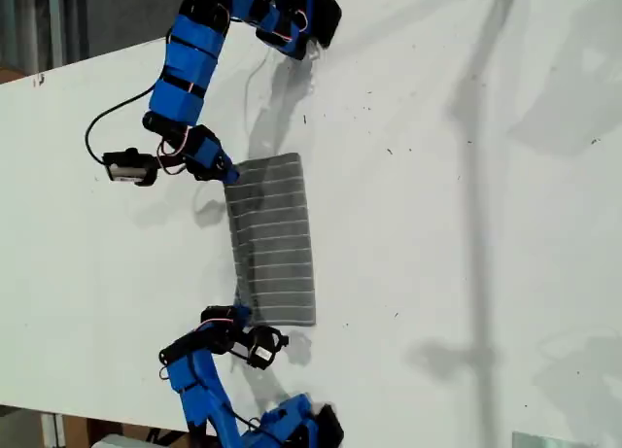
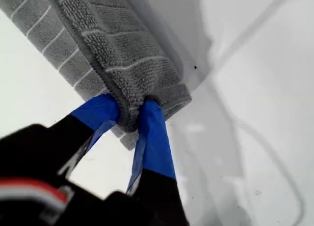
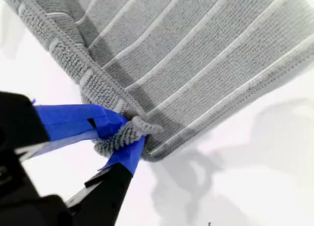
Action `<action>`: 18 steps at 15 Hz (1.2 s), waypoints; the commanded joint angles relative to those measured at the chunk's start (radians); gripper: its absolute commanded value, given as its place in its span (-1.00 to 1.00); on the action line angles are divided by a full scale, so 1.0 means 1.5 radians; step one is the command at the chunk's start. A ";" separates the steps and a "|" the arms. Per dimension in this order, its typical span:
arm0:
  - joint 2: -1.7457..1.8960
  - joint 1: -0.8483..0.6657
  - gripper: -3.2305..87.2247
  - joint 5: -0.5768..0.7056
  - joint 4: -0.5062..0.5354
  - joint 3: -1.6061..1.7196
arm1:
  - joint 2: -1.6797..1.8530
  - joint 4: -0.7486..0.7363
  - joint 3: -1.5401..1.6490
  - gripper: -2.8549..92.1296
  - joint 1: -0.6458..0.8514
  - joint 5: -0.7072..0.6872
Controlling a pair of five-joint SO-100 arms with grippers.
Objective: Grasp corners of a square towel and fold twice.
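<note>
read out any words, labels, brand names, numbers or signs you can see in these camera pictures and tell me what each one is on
No readable text in any view.
The towel shows only pale stripes, no tag or print.
The white table carries just small dark specks, not characters.
My first pincer and my second pincer are plain blue and black; a red and white band on the first arm's body is too blurred to tell whether it bears lettering.

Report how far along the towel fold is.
Done: the towel already lies as a doubled narrow strip on the table. In hand: my first gripper and my second gripper each pinch a corner at an end of one long edge. Left: the second fold, which has not visibly started.
</note>
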 commanded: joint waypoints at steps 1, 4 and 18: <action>-0.062 -0.030 -0.94 0.026 -0.046 -0.042 | -0.101 -0.016 -0.056 -0.94 0.015 -0.025; -0.137 -0.097 -0.94 0.070 0.028 -0.187 | -0.206 0.019 -0.187 -0.94 0.077 -0.064; 0.235 0.240 -0.94 -0.165 0.059 0.058 | 0.132 0.072 0.059 -0.94 -0.168 0.034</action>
